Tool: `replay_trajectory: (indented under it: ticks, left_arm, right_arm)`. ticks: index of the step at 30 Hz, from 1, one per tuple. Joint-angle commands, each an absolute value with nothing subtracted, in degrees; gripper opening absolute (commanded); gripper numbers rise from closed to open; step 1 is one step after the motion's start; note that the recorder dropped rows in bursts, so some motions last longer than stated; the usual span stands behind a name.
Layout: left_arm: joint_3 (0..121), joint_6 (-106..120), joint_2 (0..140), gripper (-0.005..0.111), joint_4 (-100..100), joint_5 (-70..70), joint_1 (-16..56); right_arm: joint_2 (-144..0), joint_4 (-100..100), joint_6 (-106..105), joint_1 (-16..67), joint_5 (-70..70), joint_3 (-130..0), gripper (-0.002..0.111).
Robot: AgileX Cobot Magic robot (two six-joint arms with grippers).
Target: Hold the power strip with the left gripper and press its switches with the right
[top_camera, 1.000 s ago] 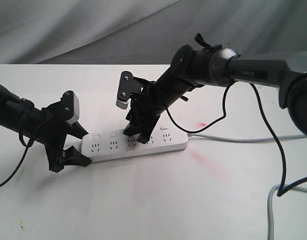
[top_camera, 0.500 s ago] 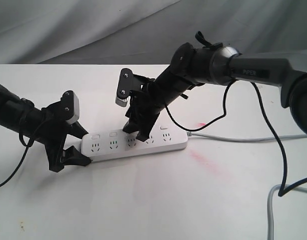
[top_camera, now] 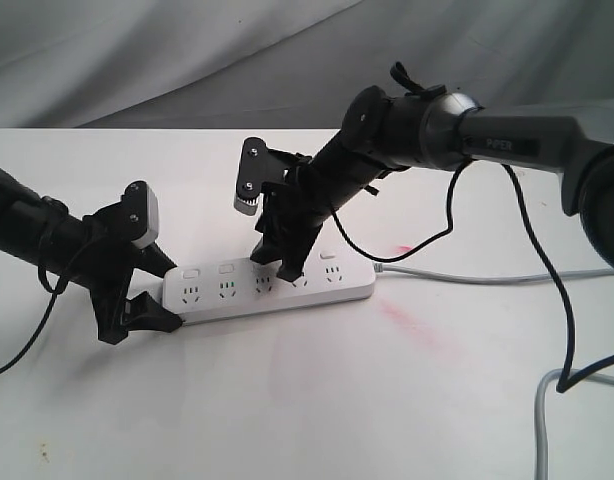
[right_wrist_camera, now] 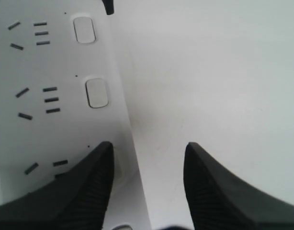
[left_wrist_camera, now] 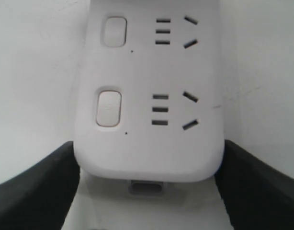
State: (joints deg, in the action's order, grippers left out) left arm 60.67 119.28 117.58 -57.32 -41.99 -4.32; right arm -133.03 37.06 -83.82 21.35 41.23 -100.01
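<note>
The white power strip lies on the table, its thin grey cord running off to the right. My left gripper is shut on its left end; in the left wrist view both black fingers press the rounded end of the power strip, with two switches in sight. My right gripper stands open, tips down, over the strip's middle. In the right wrist view one of its fingers overlaps the strip's switch row, covering whatever lies under it; two switches show beyond, and the other finger hangs over bare table.
The white table carries a faint red stain right of the strip. A black cable loops down from the right arm, and a grey cable lies at the right front. Grey cloth hangs behind.
The right gripper's lower fingertip has risen slightly over the strip's middle. The left gripper and the strip have stayed put.
</note>
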Motion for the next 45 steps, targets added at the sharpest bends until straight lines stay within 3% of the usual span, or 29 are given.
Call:
replay_trajectory:
  ticks: [1,45]
  left_arm:
    - [60.9,118.9,117.4,0.054,-58.1,-41.8,-4.0]
    - [60.9,118.9,117.4,0.054,-58.1,-41.8,-4.0]
  right_arm:
    - [-132.9,37.0,-83.9,21.2,41.0,-99.7,0.043]
    - [-139.7,36.7,-83.7,18.6,44.6,-99.7,0.043]
